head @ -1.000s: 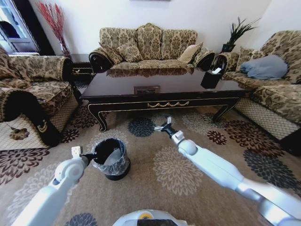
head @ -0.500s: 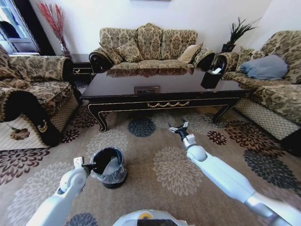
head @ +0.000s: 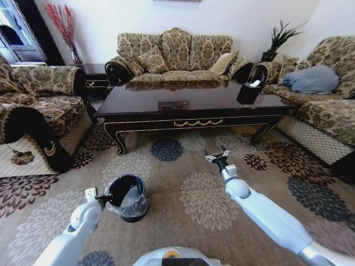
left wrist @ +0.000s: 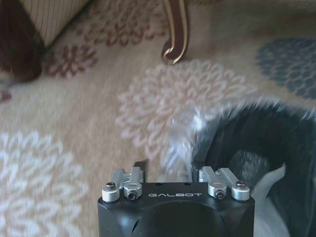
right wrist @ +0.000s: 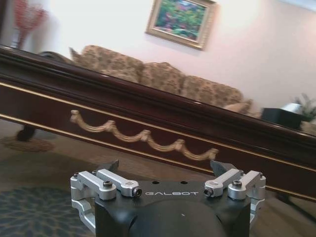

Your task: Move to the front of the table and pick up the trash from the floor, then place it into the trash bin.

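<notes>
Wrist views: "GALBOT" on both grippers

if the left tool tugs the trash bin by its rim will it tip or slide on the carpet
The trash bin looks small and thin-walled, so probably light and prone to tipping. Its crinkly liner looks loose and may slip. The left tool would grip the rim on one side, so the bin would likely tilt.

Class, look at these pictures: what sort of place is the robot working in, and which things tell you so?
Most likely a home living room: patterned sofas stand around a low dark wooden table on a flowered carpet, and a framed painting hangs on the wall.
</notes>
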Robot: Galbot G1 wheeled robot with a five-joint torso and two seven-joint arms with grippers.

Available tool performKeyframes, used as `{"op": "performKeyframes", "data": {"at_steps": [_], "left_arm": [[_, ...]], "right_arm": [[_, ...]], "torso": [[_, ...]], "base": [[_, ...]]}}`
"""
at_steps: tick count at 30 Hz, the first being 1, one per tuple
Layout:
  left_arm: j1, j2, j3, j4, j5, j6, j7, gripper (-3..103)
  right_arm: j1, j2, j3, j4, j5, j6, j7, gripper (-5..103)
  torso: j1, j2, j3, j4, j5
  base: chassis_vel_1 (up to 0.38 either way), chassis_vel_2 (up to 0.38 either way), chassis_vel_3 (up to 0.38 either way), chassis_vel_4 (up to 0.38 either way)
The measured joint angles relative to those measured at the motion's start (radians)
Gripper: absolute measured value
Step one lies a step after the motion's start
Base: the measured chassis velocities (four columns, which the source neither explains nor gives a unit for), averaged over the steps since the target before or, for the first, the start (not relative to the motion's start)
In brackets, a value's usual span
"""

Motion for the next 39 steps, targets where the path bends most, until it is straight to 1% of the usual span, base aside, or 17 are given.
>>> {"op": "performKeyframes", "data": {"at_steps": [1, 2, 5, 6, 8, 11, 12, 14, 15, 18, 19, 20, 21, 23, 27, 32, 39], "left_arm": [[0.010, 0.028, -0.006, -0.030, -0.003, -0.002, 0.000, 51], [0.010, 0.028, -0.006, -0.030, -0.003, -0.002, 0.000, 51], [0.059, 0.079, -0.062, -0.118, -0.015, -0.012, 0.009, 68], [0.059, 0.079, -0.062, -0.118, -0.015, -0.012, 0.009, 68], [0.076, 0.105, -0.111, -0.195, -0.031, -0.022, 0.019, 79], [0.076, 0.112, -0.150, -0.245, -0.026, -0.044, 0.030, 85], [0.076, 0.111, -0.174, -0.265, -0.007, -0.060, 0.045, 89], [0.100, 0.095, -0.248, -0.305, 0.077, -0.131, 0.120, 98], [0.100, 0.095, -0.248, -0.305, 0.077, -0.131, 0.120, 98], [0.191, 0.037, -0.358, -0.324, 0.296, -0.302, 0.263, 100], [0.191, 0.037, -0.358, -0.324, 0.296, -0.302, 0.263, 100], [0.232, 0.003, -0.400, -0.324, 0.397, -0.376, 0.320, 100], [0.266, -0.027, -0.436, -0.324, 0.455, -0.424, 0.352, 100], [0.339, -0.095, -0.507, -0.350, 0.480, -0.473, 0.379, 100], [0.430, -0.172, -0.562, -0.398, 0.455, -0.489, 0.380, 100], [0.492, -0.245, -0.572, -0.429, 0.506, -0.550, 0.397, 100], [0.485, -0.261, -0.531, -0.443, 0.493, -0.534, 0.365, 100]], "right_arm": [[-0.026, -0.003, 0.038, 0.008, 0.005, -0.001, 0.001, 100], [-0.026, -0.003, 0.038, 0.008, 0.005, -0.001, 0.001, 100], [-0.070, -0.008, 0.110, 0.027, 0.033, -0.014, 0.001, 100], [-0.070, -0.008, 0.110, 0.027, 0.033, -0.014, 0.001, 100], [-0.105, -0.010, 0.163, 0.050, 0.076, -0.023, 0.000, 100], [-0.144, -0.009, 0.215, 0.076, 0.113, -0.028, 0.003, 100], [-0.164, -0.007, 0.241, 0.087, 0.120, -0.028, 0.003, 100], [-0.209, 0.001, 0.299, 0.113, 0.119, -0.028, 0.001, 100], [-0.209, 0.001, 0.299, 0.113, 0.119, -0.028, 0.001, 100], [-0.251, 0.016, 0.359, 0.147, 0.111, -0.015, 0.000, 100], [-0.251, 0.016, 0.359, 0.147, 0.111, -0.015, 0.000, 100], [-0.260, 0.023, 0.373, 0.155, 0.099, 0.017, 0.005, 100], [-0.266, 0.029, 0.389, 0.164, 0.077, 0.036, 0.012, 100], [-0.283, 0.039, 0.415, 0.191, 0.035, 0.060, 0.014, 100], [-0.321, 0.056, 0.447, 0.243, 0.010, 0.078, 0.006, 100], [-0.370, 0.082, 0.477, 0.271, 0.004, 0.092, -0.023, 100], [-0.432, 0.118, 0.510, 0.291, 0.010, 0.098, -0.053, 100]], "torso": [[0.000, 0.000, 0.000, -0.0009, 0.0001], [0.000, 0.000, 0.000, -0.0009, 0.0001], [0.000, 0.000, 0.000, 0.0002, 0.0002], [0.000, 0.000, 0.000, 0.0002, 0.0002], [0.000, 0.000, 0.000, 0.0007, 0.0003], [0.000, 0.000, 0.000, 0.0003, -0.0001], [0.000, 0.000, 0.000, 0.0001, -0.0001], [0.000, 0.000, 0.000, -0.0003, 0.0003], [0.000, 0.000, 0.000, -0.0003, 0.0003], [0.000, 0.000, 0.000, 0.0000, 0.0000], [0.000, 0.000, 0.000, 0.0000, 0.0000], [0.000, 0.000, 0.000, 0.0003, 0.0000], [0.000, 0.000, 0.000, 0.0004, 0.0000], [0.000, 0.000, 0.000, 0.0005, -0.0004], [0.000, 0.000, 0.000, 0.0005, 0.0000], [0.000, 0.000, 0.000, 0.0004, 0.0000], [0.000, 0.000, 0.000, 0.0001, 0.0001]], "base": [[0.000, 0.000, 0.000, 0.000], [0.000, 0.000, 0.000, 0.000], [0.000, 0.000, 0.000, 0.000], [0.000, 0.000, 0.000, 0.000], [0.000, 0.000, 0.000, 0.000], [0.000, 0.000, 0.000, 0.000], [0.000, 0.000, 0.000, 0.000], [0.000, 0.000, 0.000, 0.000], [0.000, 0.000, 0.000, 0.000], [0.000, 0.000, 0.000, 0.000], [0.000, 0.000, 0.000, 0.000], [0.000, 0.000, 0.000, 0.000], [0.000, 0.000, 0.000, 0.000], [0.000, 0.000, 0.000, 0.000], [0.000, 0.000, 0.000, 0.000], [0.000, 0.000, 0.000, 0.000], [0.000, 0.000, 0.000, 0.000]]}}
